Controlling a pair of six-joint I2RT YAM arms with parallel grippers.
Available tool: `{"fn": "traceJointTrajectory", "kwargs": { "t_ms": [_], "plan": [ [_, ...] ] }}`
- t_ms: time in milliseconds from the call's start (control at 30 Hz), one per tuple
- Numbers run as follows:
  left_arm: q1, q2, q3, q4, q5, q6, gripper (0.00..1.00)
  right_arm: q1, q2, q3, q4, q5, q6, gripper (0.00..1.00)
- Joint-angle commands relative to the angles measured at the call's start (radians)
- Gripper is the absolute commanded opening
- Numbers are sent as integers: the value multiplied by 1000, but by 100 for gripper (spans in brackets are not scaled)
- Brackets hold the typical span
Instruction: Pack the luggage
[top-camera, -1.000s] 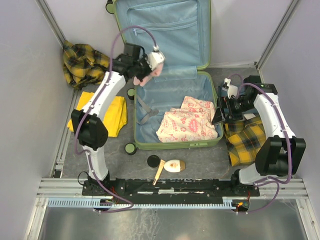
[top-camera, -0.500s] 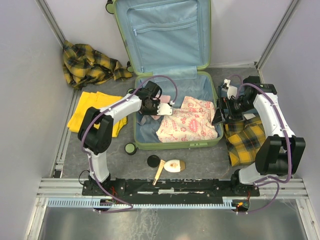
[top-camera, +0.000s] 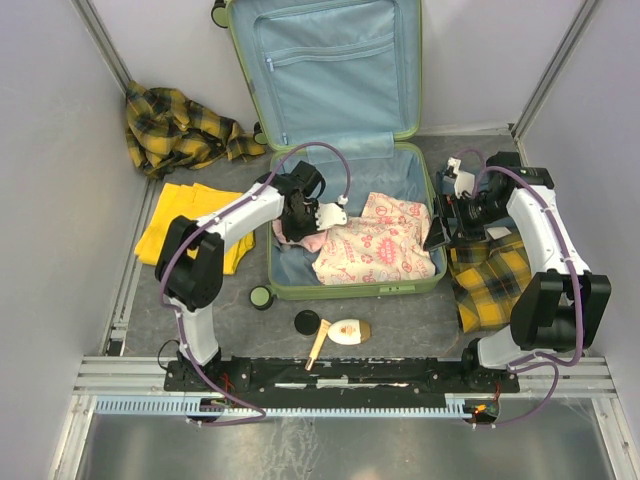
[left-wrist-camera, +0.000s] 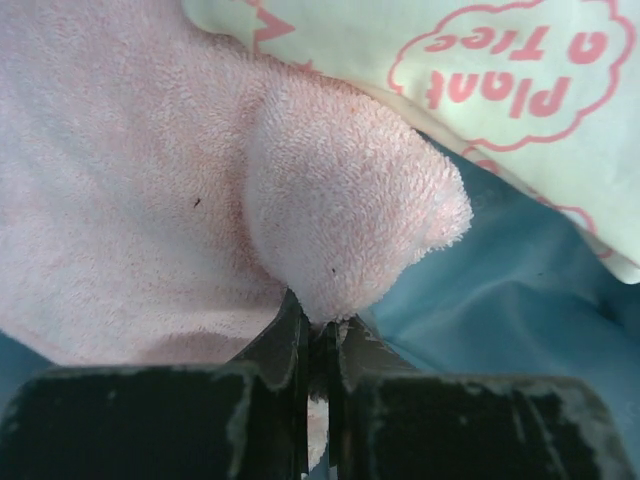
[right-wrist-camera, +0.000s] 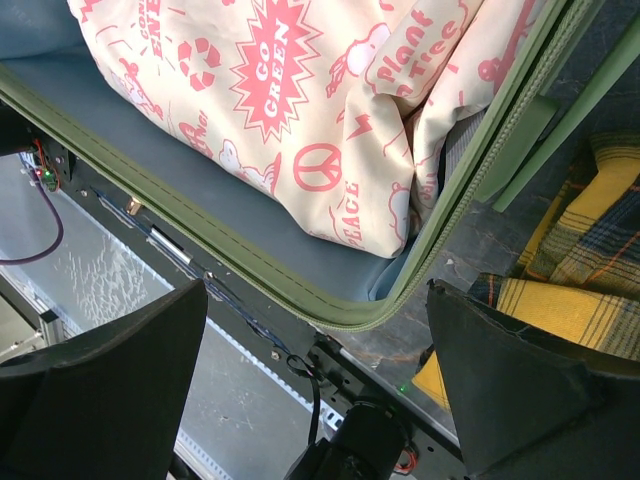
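Jaws on the left gripper (left-wrist-camera: 318, 335) are pinched shut on a fold of a pink towel (left-wrist-camera: 150, 170), and that towel has come a long way in the last second. It was dangling high over the hinge of the luggage (top-camera: 350, 292), and now it sits down inside the lower half, at the left, touching the cream printed cloth (top-camera: 385, 245) already packed there. The luggage itself has not shifted. It lies open on the tabletop between the two arms, with its blue-lined lid leaning up at the back. From the wrist view the towel seems to rest on the lining, though I cannot tell whether all of it is down or a part still hangs from the grip. The right gripper (top-camera: 440, 228) has kept its place just outside the right rim, with its jaws spread wide and holding nothing, above a yellow plaid cloth (top-camera: 490, 280). So the towel's carry looks done. What is left for it is likely a release and a lift clear, and more clothes wait outside, among them a yellow folded cloth (top-camera: 195, 225).
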Motion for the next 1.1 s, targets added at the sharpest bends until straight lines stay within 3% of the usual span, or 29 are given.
{"fn": "traceJointTrajectory", "kwargs": {
  "t_ms": [0, 33, 233, 300, 467, 600, 700, 833, 1067],
  "plan": [
    [-5, 13, 31, -87, 100, -150, 9, -1, -3, 53, 3, -7, -13, 99],
    [-4, 16, 37, -95, 114, -168, 14, 0, -2, 59, 0, -8, -14, 99],
    [-3, 0, 110, -135, 131, -240, 69, 0, -8, 95, -19, -2, -19, 99],
    [0, -23, 152, -160, 141, -257, 79, 0, -16, 107, -30, 5, -26, 100],
    [73, -78, 296, -204, 208, -337, 84, -5, -43, 140, -53, 21, -45, 100],
    [241, -129, 357, -157, 303, -453, 86, -9, -64, 147, -59, 19, -41, 100],
    [386, -171, 317, -67, 317, -532, 88, -11, -75, 138, -47, 10, -21, 100],
    [521, -193, 233, 27, 227, -603, 89, -11, -79, 130, -40, -7, -6, 100],
    [566, -227, 25, 166, 82, -661, 89, -11, -78, 102, -16, -14, 20, 100]
  ]
}}
